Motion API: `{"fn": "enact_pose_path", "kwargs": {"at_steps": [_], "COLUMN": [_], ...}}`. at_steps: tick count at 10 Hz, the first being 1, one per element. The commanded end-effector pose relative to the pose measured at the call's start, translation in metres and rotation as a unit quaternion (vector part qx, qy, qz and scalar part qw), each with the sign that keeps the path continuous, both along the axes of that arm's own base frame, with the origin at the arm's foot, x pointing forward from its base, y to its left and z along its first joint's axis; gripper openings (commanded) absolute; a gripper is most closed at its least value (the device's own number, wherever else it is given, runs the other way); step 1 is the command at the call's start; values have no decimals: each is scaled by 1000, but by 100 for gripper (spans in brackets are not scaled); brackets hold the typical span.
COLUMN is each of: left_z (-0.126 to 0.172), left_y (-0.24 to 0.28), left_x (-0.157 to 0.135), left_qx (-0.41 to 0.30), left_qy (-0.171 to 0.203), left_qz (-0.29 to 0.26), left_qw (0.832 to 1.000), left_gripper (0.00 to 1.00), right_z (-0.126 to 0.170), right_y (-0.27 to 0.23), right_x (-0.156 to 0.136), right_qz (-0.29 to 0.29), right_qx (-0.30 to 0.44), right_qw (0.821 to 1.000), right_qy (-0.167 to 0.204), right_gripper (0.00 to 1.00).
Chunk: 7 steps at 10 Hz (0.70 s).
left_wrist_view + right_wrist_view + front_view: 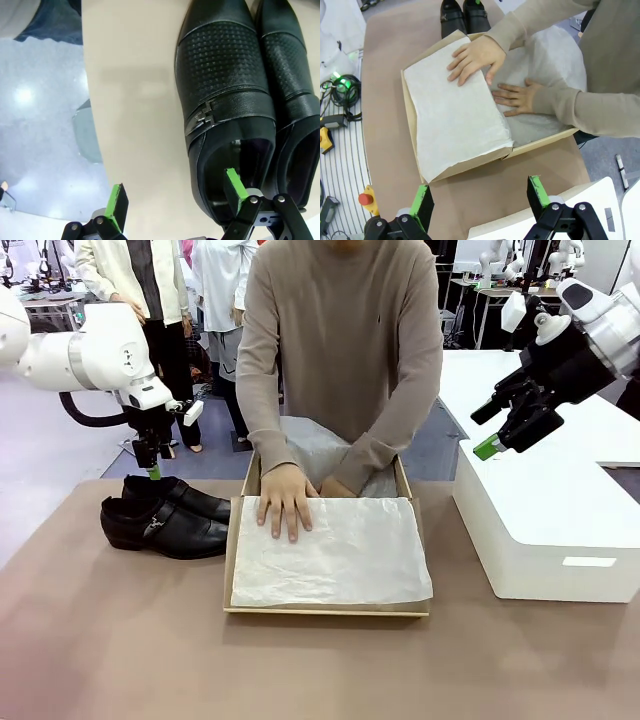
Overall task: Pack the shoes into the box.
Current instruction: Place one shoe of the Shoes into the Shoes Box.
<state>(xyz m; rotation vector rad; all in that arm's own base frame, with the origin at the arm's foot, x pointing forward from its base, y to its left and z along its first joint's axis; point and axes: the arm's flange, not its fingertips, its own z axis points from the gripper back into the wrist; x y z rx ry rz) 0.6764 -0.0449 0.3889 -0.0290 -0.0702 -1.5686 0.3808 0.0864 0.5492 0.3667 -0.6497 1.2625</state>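
The surface (120, 640) carries a white box (540, 530) at the right and the box (327, 611) at centre. Tissue (340, 550) lies across the box under a person's hand (287, 498). The shoes (165, 515) lie side by side just left of the box. The left fingers (117, 200) are spread apart over one shoe's heel opening. The right fingers (536, 190), also apart and empty, hang above the white box.

No text, label, brand or number can be read: not on the shoes (225, 75), the box (232, 570), its tissue paper (340, 550) or the white box (540, 530). The buckle (200, 119) on the shoe strap is plain metal with no legible mark.
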Motion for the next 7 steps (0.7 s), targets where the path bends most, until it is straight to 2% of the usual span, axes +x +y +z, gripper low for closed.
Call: {"fn": "enact_pose_path", "kwargs": {"at_steps": [1, 3, 7], "left_z": [1, -4, -16], "left_y": [2, 4, 4], "left_x": [9, 11, 16], "left_qx": [10, 13, 16], "left_qy": [19, 38, 51], "left_qz": [0, -3, -1], "left_qw": [1000, 999, 999], "left_gripper": [100, 100, 100], "right_z": [0, 0, 0], "right_y": [-1, -1, -1], "right_x": [2, 2, 2], "right_qz": [13, 13, 13], "right_qx": [11, 11, 11], "right_qw": [1000, 1000, 1000], "right_qy": [-6, -6, -6], "right_gripper": [100, 100, 100]}}
